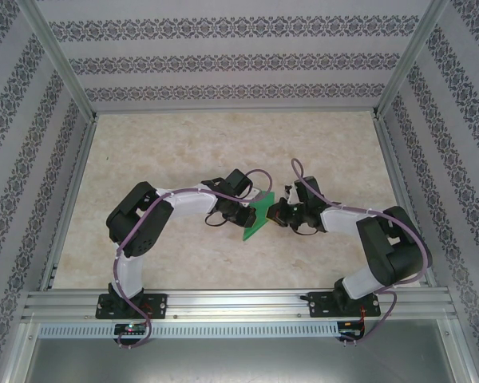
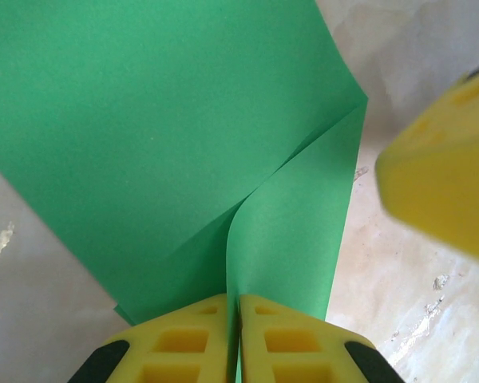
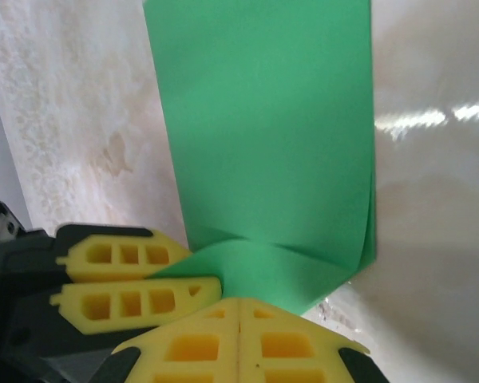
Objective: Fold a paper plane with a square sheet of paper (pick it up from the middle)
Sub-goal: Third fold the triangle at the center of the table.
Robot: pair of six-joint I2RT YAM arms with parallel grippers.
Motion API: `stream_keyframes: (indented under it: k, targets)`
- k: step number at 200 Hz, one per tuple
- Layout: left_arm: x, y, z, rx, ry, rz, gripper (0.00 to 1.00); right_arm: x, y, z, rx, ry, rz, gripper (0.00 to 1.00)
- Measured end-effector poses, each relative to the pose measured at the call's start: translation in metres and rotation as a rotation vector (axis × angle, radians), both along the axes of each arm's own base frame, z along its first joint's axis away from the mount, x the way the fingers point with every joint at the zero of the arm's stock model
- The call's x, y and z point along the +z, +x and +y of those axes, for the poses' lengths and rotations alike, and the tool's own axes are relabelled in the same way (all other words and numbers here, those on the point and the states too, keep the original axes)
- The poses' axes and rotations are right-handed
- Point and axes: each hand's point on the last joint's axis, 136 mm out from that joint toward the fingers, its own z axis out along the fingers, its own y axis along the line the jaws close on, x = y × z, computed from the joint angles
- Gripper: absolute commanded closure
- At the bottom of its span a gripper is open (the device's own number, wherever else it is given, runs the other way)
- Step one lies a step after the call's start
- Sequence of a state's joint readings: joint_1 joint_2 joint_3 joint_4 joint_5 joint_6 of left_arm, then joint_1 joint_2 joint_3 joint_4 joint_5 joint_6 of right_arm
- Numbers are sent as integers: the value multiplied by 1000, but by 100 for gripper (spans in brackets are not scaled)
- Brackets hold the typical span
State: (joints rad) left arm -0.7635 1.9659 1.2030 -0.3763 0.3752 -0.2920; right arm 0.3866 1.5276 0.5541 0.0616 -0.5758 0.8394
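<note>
**Overhead view.** The left tool [image 1: 241,212] and the right tool [image 1: 278,214] meet nose to nose over the middle of the desk [image 1: 184,144]. The square sheet of paper [image 1: 259,214] is between them. Whether its lower corner touches the desk cannot be told.

**Left wrist view.** The left tool [image 2: 238,307] is slightly open, its two yellow fingers [image 2: 184,339] close together on either side of the near edge of the sheet [image 2: 184,136]. From the fingertips the paper runs forward in two layers, a wide one spreading to the tool's left and a narrower one straight ahead. They part along a curved bend that starts at the fingertips. A blurred yellow finger of the right tool [image 2: 447,183] hangs to the right of the sheet, with marbled desk [image 2: 383,271] beneath.

**Right wrist view.** The right tool [image 3: 238,319] is closed on nothing, just above the sheet's near edge. Just ahead of the fingertips a small flap lies folded across the paper. Beyond it the sheet extends straight forward, a second layer showing along its right edge. The left tool's fingers [image 3: 136,279] sit just left of these fingertips, on either side of the paper's near-left corner.
</note>
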Motion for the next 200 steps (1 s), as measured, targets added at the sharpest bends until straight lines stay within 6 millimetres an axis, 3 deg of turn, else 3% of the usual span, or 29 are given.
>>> stream_keyframes:
  k: [57, 115, 167, 200]
  targets:
    - [0, 0, 0, 1, 7, -7, 87, -2, -7, 22, 7, 30, -2, 97]
    - [0, 0, 0, 2, 14, -9, 87, -24, -11, 19, -9, 9, 34, 97]
    - [-1, 0, 0, 3, 26, -14, 88, -21, -11, 17, -19, 2, 18, 96]
    - [-1, 1, 1, 4, 29, -18, 88, -7, -14, 13, -29, 5, -13, 96]
